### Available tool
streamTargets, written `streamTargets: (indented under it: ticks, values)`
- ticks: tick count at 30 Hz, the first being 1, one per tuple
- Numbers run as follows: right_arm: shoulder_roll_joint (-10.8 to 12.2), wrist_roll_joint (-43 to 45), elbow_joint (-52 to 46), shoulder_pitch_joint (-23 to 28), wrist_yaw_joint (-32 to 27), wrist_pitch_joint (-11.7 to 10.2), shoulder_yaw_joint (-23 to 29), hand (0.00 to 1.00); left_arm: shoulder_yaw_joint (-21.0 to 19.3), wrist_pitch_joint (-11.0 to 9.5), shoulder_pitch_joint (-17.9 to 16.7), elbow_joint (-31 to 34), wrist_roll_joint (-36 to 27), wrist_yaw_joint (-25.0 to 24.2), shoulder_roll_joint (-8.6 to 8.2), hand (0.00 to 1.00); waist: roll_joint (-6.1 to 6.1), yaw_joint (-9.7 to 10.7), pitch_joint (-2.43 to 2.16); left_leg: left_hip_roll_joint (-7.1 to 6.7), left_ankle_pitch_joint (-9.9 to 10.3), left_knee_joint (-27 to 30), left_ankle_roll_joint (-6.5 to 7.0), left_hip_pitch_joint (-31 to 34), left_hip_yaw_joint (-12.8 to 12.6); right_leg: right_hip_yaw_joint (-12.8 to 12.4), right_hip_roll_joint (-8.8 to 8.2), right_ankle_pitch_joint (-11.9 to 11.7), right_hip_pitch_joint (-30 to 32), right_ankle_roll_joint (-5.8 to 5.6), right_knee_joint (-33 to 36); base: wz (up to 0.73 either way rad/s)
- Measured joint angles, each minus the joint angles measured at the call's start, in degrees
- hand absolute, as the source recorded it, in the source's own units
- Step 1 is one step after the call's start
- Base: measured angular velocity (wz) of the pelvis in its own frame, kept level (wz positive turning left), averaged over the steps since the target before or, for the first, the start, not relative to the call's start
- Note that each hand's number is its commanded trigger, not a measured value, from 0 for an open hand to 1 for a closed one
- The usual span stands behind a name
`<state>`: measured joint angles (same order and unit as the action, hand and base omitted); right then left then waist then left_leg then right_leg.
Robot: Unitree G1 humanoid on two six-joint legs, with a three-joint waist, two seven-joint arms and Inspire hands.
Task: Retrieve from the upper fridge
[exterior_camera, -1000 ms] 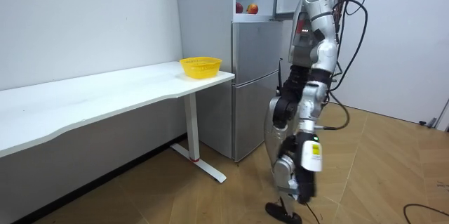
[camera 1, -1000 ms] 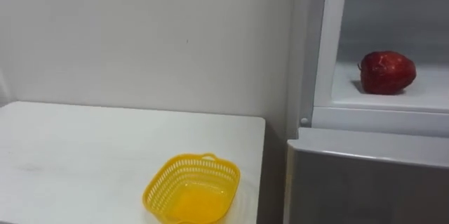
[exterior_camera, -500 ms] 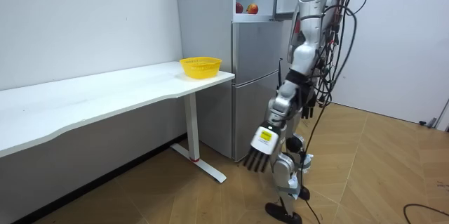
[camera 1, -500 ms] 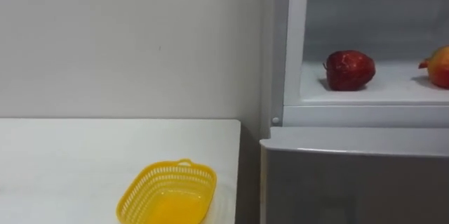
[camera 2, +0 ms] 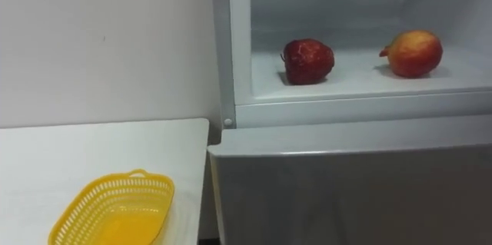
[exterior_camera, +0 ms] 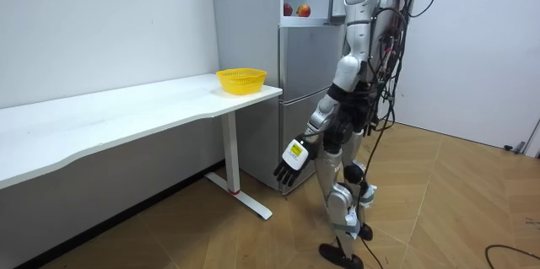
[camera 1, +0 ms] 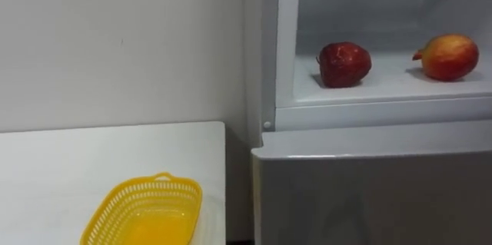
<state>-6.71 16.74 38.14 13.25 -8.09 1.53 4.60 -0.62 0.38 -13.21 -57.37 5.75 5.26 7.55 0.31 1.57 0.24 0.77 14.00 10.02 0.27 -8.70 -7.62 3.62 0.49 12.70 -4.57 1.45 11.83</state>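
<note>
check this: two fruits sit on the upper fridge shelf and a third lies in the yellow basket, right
No: the yellow basket is empty, the left eye view shows. The red fruit and the reddish-yellow fruit do sit on the upper fridge shelf.

Left hand [exterior_camera: 291, 159] low before the thighs, fingers loosely straight

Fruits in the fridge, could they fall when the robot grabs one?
The dark red fruit and the orange-red fruit are round and lie loose on the shelf, so a clumsy touch might roll one off the edge. The yellow basket sits near the corner of the table, so a bump could knock it down.
</note>
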Motion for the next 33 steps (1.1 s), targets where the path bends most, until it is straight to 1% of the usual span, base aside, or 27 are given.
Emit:
streamTargets:
  ticks: [1, 3, 4, 5, 6, 7, 8, 9, 10, 11, 12, 14, 15, 16, 17, 19, 20, 22, 23, 24, 27, 29, 31, 32, 33]
  values:
    - [0.23, -0.56, -3.10, 0.25, -0.05, -0.60, 0.03, 0.00, 0.04, -0.42, 0.01, -0.05, -0.01, 0.00, 0.00, 0.00, 0.01, 0.12, -0.02, 0.02, 0.00, 0.00, 0.00, 0.01, -0.18, -0.43, 0.12, -0.01, 0.10, -0.01, -0.04, -0.09]
    - [1.28, -1.15, -13.69, 1.83, -1.18, -3.97, -0.22, 0.00, -0.12, -2.39, -0.32, -0.61, 0.05, -0.06, -0.03, 0.00, 0.17, -0.29, -0.15, 0.22, 0.00, -0.44, 0.00, 0.07, -0.88, -1.22, 0.46, -0.25, 0.55, 0.01, -0.16, -0.15]
    - [1.60, -1.35, -16.41, 2.01, -1.39, -4.46, -0.37, 0.00, -0.27, -2.79, -0.37, -0.61, 0.08, -0.09, -0.06, 0.00, 0.23, -0.37, -0.21, 0.29, 0.00, -0.52, 0.00, 0.05, -1.16, -1.40, 0.56, -0.37, 0.59, 0.06, -0.10, -0.17]
    - [2.25, -1.78, -21.12, 2.99, -1.86, -4.91, -0.89, 0.00, -0.39, -3.57, -1.01, -0.58, 0.10, -0.07, 0.02, 0.00, 0.61, -0.21, -0.47, 0.41, 0.00, -0.52, -0.01, 0.06, -1.37, -1.74, 0.70, -0.63, 0.56, 0.11, -0.21, -0.16]
    - [2.42, -3.24, -23.41, 4.60, -1.89, -4.88, -1.01, 0.00, -0.40, -4.44, -1.70, -0.56, -0.02, -0.07, 0.14, 0.00, 0.44, 0.06, -0.38, 0.45, 0.00, -0.55, -0.01, 0.03, -1.57, -1.85, 0.74, -0.66, 0.61, 0.12, -0.19, -0.12]
    - [2.41, -3.52, -25.14, 5.68, -1.90, -5.03, -1.00, 0.00, -0.47, -4.85, -2.01, -0.56, 0.02, -0.08, 0.16, 0.00, 0.57, 0.09, -0.40, 0.46, 0.00, -0.56, -0.01, 0.05, -1.66, -1.88, 0.74, -0.67, 0.71, 0.12, -0.12, -0.11]
    - [2.38, -3.23, -29.48, 7.64, -2.30, -5.25, -1.02, 0.00, -0.48, -5.54, -2.69, -0.56, 0.04, -0.08, 0.15, 0.00, 0.75, 0.10, -0.33, 0.45, 0.00, -0.57, -0.01, 0.13, -1.87, -1.98, 0.72, -0.67, 0.90, 0.12, -0.07, -0.15]
    - [2.36, -3.16, -34.03, 8.68, -3.11, -5.43, -1.06, 0.00, -0.44, -5.86, -2.83, -0.74, 0.16, -0.07, 0.26, 0.00, 0.61, 0.44, -0.25, 0.47, 0.00, -0.57, -0.01, 0.35, -2.02, -2.02, 0.71, -0.71, 1.36, 0.15, 0.08, -0.18]
    - [2.33, -3.12, -36.38, 8.77, -3.44, -5.47, -1.06, 0.00, -0.41, -5.90, -3.00, -0.76, 0.18, -0.09, 0.32, 0.00, 0.73, 0.62, -0.31, 0.50, 0.00, -0.57, -0.01, 0.53, -2.15, -2.22, 0.76, -0.73, 1.72, 0.17, 0.29, -0.23]
    - [2.07, -3.25, -41.05, 8.61, -4.22, -6.24, -0.95, 0.00, -0.38, -6.30, -3.00, -0.79, 0.17, -0.27, 0.39, 0.00, 0.88, 0.68, -0.36, 0.58, 0.00, -0.54, -0.01, 0.93, -2.94, -2.82, 0.90, -0.74, 2.32, 0.19, 0.86, -0.23]
    - [1.99, -3.50, -43.75, 8.64, -5.37, -6.53, -0.80, 0.00, -0.25, -7.19, -3.03, -1.01, 0.03, -0.39, 0.56, 0.00, 0.83, 0.73, -0.30, 0.67, 0.00, -0.51, -0.01, 1.16, -3.21, -3.40, 1.09, -0.93, 2.68, 0.25, 0.94, -0.23]
    - [1.95, -3.42, -46.92, 8.57, -6.78, -7.52, -0.92, 0.00, -0.05, -8.28, -2.65, -3.00, 0.02, -0.42, 0.87, 0.00, 0.96, 1.03, -0.26, 0.72, 0.00, -0.57, 0.00, 1.34, -3.23, -3.73, 1.25, -1.15, 2.71, 0.26, 0.89, -0.12]
    - [1.96, -3.18, -49.47, 8.40, -7.59, -8.82, -1.10, 0.00, 0.41, -8.47, -2.41, -4.37, 0.04, -0.47, 1.19, 0.00, 1.11, 1.11, -0.32, 0.72, 0.00, -0.56, 0.00, 1.33, -3.24, -3.86, 1.29, -1.17, 2.69, 0.25, 0.89, -0.04]
    - [1.96, -3.17, -50.58, 8.03, -7.97, -9.63, -1.15, 0.00, 0.66, -8.45, -2.26, -4.76, 0.06, -0.53, 1.32, 0.00, 1.18, 1.12, -0.32, 0.72, 0.00, -0.55, 0.00, 1.36, -3.25, -3.88, 1.29, -1.18, 2.72, 0.24, 0.90, 0.04]
    - [1.93, -3.14, -52.58, 6.92, -8.80, -10.93, -1.15, 0.00, 1.16, -8.38, -2.26, -4.91, 0.12, -0.91, 1.57, 0.00, 1.24, 1.09, -0.34, 0.72, 0.00, -0.52, 0.00, 1.51, -3.28, -3.97, 1.32, -1.20, 2.91, 0.20, 0.89, 0.05]
    - [2.09, -2.73, -53.67, 5.98, -10.44, -11.00, -1.21, 0.00, 1.40, -8.54, -2.29, -6.06, 0.20, -1.54, 1.82, 0.00, 1.25, 0.61, -0.37, 0.73, 0.00, -0.52, 0.00, 1.47, -3.43, -4.37, 1.46, -1.30, 3.47, 0.11, 0.98, -0.04]
    - [2.03, -2.51, -55.03, 5.95, -11.11, -11.07, -1.39, 0.00, 1.47, -8.55, -2.26, -7.11, 0.27, -2.00, 1.97, 0.00, 1.46, 0.08, -0.48, 0.75, 0.00, -0.48, 0.00, 1.43, -3.63, -4.52, 1.49, -1.42, 3.48, 0.13, 1.13, -0.12]
    - [1.64, -1.25, -57.49, 5.80, -13.11, -12.15, -2.23, 0.00, 2.38, -8.26, -2.31, -8.40, 1.34, -2.48, 2.24, 0.00, 1.56, -0.39, -0.49, 0.76, 0.00, -0.46, 0.00, 1.26, -3.99, -4.64, 1.50, -1.46, 3.51, 0.09, 1.22, -0.05]
    - [1.40, -0.33, -59.24, 5.45, -14.26, -13.29, -3.02, 0.00, 3.02, -8.07, -2.42, -9.20, 1.73, -2.98, 2.26, 0.00, 1.50, -0.42, -0.45, 0.75, 0.00, -0.46, 0.00, 1.22, -4.00, -4.57, 1.50, -1.46, 3.49, 0.09, 1.13, 0.04]
    - [1.05, -0.16, -60.27, 4.65, -15.17, -14.97, -3.84, 0.00, 3.25, -7.95, -2.57, -9.29, 1.96, -3.58, 2.27, 0.00, 1.47, -0.41, -0.45, 0.78, 0.00, -0.46, 0.00, 1.23, -3.99, -4.49, 1.50, -1.46, 3.49, 0.09, 0.88, 0.04]
    - [0.17, -0.19, -62.61, 2.48, -16.55, -17.21, -4.99, 0.00, 3.69, -7.94, -2.71, -9.32, 2.14, -4.30, 2.47, 0.00, 1.30, -0.68, -0.50, 0.78, 0.00, -0.46, 0.00, 1.23, -3.99, -4.46, 1.50, -1.48, 3.48, 0.05, 0.91, 0.02]
    - [-0.40, -0.17, -63.58, 1.45, -17.61, -17.89, -6.26, 0.00, 4.06, -7.89, -2.75, -9.31, 2.42, -4.74, 2.55, 0.00, 1.17, -1.01, -0.46, 0.78, 0.00, -0.46, 0.00, 1.24, -3.98, -4.35, 1.49, -1.53, 3.47, 0.00, 0.90, 0.00]
    - [-1.12, -0.27, -64.14, 1.04, -18.62, -18.11, -8.50, 0.00, 4.73, -7.35, -2.41, -9.25, 3.01, -4.82, 2.78, 0.00, 1.00, -1.20, -0.56, 0.84, 0.00, -0.47, 0.00, 1.26, -3.98, -4.19, 1.50, -1.57, 3.46, 0.03, 0.87, 0.00]
    - [-1.53, -0.33, -64.19, 1.09, -18.70, -18.14, -10.06, 0.00, 5.28, -6.82, -1.90, -9.23, 3.48, -4.83, 2.90, 0.00, 0.87, -1.68, -0.64, 0.89, 0.00, -0.47, 0.00, 1.21, -3.98, -4.17, 1.53, -1.61, 3.44, 0.09, 0.85, 0.00]
    - [-1.93, -0.21, -64.19, 1.04, -18.38, -18.14, -11.04, 0.00, 5.34, -6.59, -1.35, -9.23, 3.81, -4.94, 2.92, 0.00, 0.66, -2.12, -0.63, 0.91, 0.00, -0.48, 0.00, 1.21, -3.90, -4.09, 1.55, -1.63, 3.35, 0.12, 0.87, 0.00]
